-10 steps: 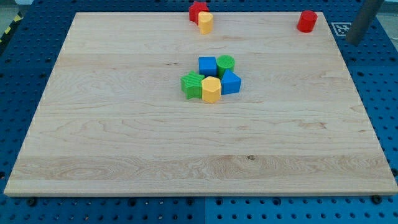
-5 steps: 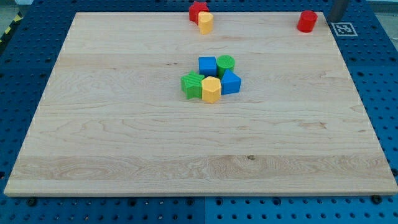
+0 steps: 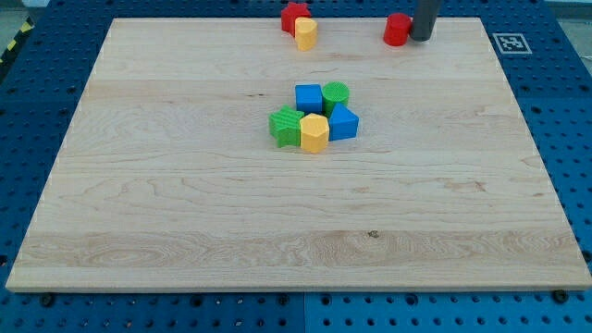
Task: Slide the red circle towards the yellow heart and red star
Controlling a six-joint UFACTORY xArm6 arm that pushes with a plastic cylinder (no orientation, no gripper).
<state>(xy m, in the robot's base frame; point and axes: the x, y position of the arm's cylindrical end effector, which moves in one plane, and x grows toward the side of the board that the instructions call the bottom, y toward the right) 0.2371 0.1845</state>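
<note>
The red circle sits near the board's top edge, right of centre. My tip touches its right side. The red star and the yellow heart sit together at the top edge, left of the red circle, with a gap between them and it.
A cluster in the board's middle holds a blue cube, a green circle, a blue block, a yellow block and a green block. A marker tag lies off the wooden board at top right.
My tip has come in from the right and pushed the red circle leftwards along the top edge, closer to the yellow heart and red star. The other blocks have not moved.
</note>
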